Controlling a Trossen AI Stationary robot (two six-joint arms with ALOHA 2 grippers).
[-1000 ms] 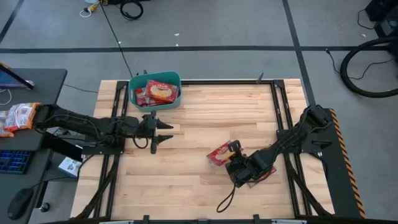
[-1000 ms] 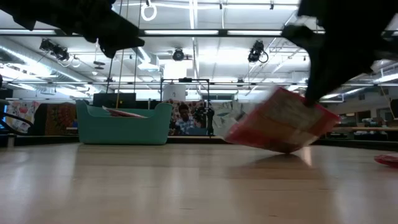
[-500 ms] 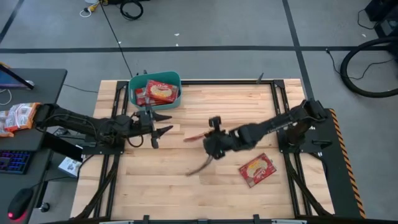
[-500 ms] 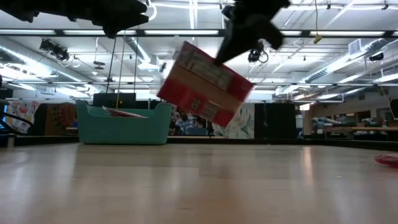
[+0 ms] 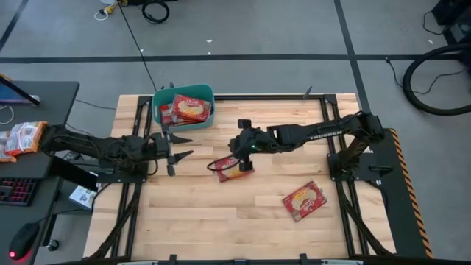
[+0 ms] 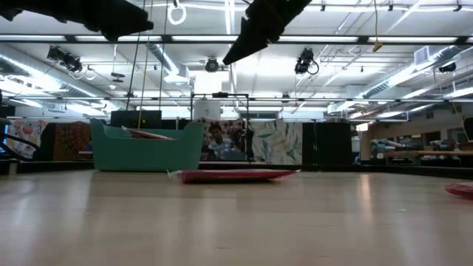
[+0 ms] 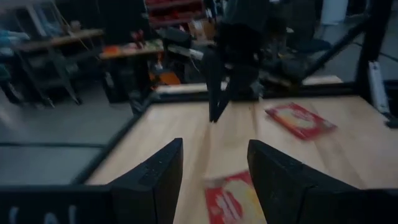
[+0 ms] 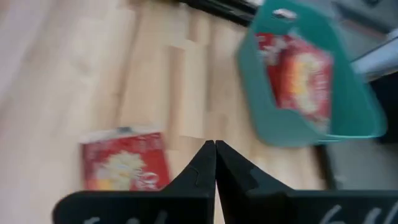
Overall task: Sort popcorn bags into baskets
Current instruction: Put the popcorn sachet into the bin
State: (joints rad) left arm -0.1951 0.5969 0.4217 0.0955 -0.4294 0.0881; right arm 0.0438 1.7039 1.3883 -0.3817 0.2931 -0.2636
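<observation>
One popcorn bag (image 5: 232,169) lies flat on the wooden table near its middle, also showing in the low view (image 6: 236,175) and the right wrist view (image 8: 124,165). My right gripper (image 5: 237,149) hangs above it, shut and holding nothing (image 8: 214,149). The teal basket (image 5: 158,110) stands at the table's far left with popcorn bags (image 5: 190,108) inside. My left gripper (image 5: 179,148) hovers open in front of the basket, pointing level toward the table's right (image 7: 214,180). A second loose popcorn bag (image 5: 304,200) lies flat at the near right.
Black frame rails (image 5: 327,125) run along the table's sides. More red packets (image 5: 20,137) sit on a desk left of the table, beside a keyboard (image 5: 16,190). Bare wood lies between the two loose bags and along the near edge.
My right gripper has swung from the near right toward the table's middle and far side, rising and carrying a popcorn bag. The bag has left its hold and now lies flat on the table below it. My left gripper has drawn back slightly toward the left edge.
</observation>
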